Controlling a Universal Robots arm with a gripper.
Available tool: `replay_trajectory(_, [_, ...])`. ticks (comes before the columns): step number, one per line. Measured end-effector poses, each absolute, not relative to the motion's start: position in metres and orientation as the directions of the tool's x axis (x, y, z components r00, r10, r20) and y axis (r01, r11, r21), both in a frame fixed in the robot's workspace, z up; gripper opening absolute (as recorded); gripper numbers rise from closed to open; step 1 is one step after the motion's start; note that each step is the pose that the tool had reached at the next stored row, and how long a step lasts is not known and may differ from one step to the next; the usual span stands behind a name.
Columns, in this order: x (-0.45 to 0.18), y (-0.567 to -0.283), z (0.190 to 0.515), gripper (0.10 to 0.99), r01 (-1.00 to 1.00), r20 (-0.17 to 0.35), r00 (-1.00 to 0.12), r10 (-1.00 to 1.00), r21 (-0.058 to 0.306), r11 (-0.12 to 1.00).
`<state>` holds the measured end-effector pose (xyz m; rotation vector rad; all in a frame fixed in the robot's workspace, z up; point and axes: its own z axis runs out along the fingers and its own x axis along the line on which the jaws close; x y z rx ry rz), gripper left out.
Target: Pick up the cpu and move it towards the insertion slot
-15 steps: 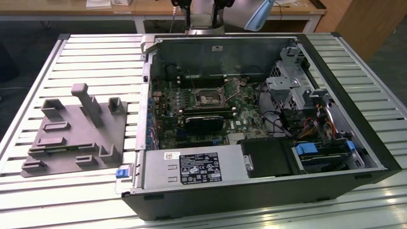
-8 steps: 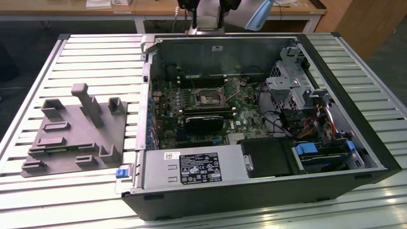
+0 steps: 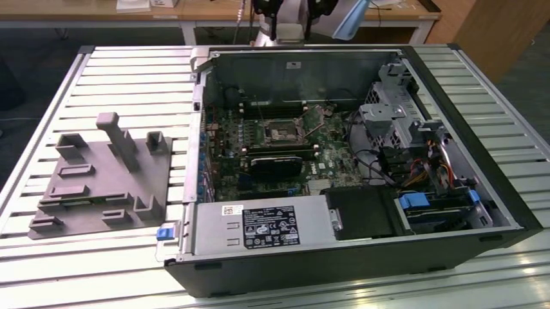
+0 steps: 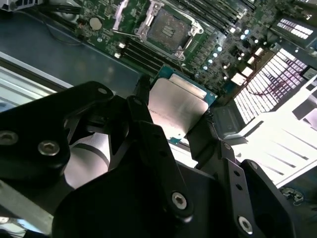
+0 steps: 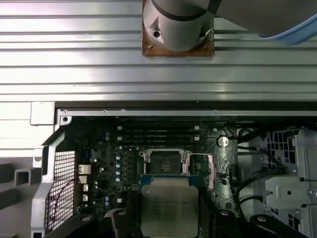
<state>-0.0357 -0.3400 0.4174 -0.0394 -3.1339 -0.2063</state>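
In both wrist views the cpu (image 4: 181, 99) (image 5: 169, 203), a flat square chip with a silvery top and a paler rim, hangs in the air between two black fingers (image 4: 143, 119). My gripper (image 4: 176, 106) (image 5: 169, 220) is shut on it, one finger at each side edge. The chip hovers over the motherboard, just short of the insertion slot (image 4: 168, 29) (image 5: 164, 162), whose dark centre is framed by a silver bracket and lies uncovered. In the exterior view the insertion slot (image 3: 282, 131) sits in the middle of the open computer case (image 3: 481, 187).
A long black card (image 3: 277, 166) lies just beside the socket, and thin memory slots (image 5: 158, 134) run on its other side. A drive cage (image 3: 387, 109) and cables fill the exterior view's right. Grey fixture blocks (image 3: 94, 187) stand on the slatted table outside the case.
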Motion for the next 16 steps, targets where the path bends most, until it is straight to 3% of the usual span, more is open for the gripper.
replay_trajectory(16, [-0.023, -0.339, 0.414, 0.549, 0.025, -0.002, -1.000, 0.025, 0.131, 0.991])
